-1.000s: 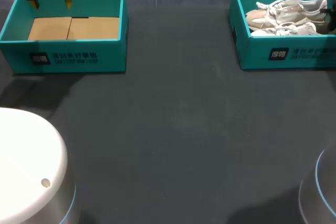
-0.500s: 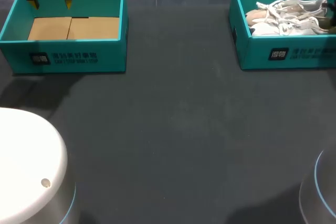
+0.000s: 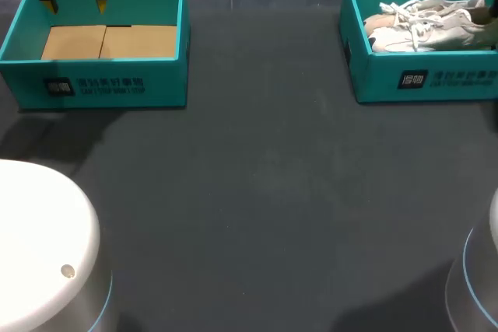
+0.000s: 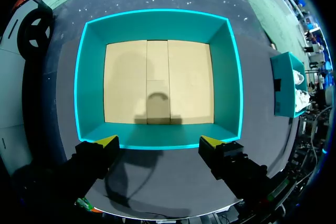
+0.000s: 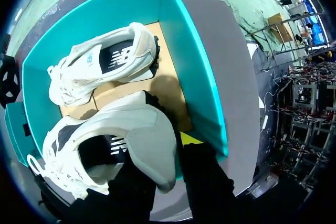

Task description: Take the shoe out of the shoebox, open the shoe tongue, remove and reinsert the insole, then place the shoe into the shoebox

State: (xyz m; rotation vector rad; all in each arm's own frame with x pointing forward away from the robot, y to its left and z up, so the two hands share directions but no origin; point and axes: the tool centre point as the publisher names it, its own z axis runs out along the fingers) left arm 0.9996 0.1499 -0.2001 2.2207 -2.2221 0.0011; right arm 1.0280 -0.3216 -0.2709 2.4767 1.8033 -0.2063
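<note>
1. One shoe (image 5: 121,145) is clamped at the heel by the right fingers (image 5: 190,140), over the right box (image 5: 194,66); the taking-out step seems in hand.
2. The left fingers (image 4: 107,141) hang apart over the left box (image 4: 157,24).
3. The next move calls for lifting the shoe clear of the wall and onto the desk (image 3: 257,176).

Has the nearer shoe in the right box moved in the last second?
Yes. The nearer shoe has moved upward, its heel end raised by the right gripper.
</note>
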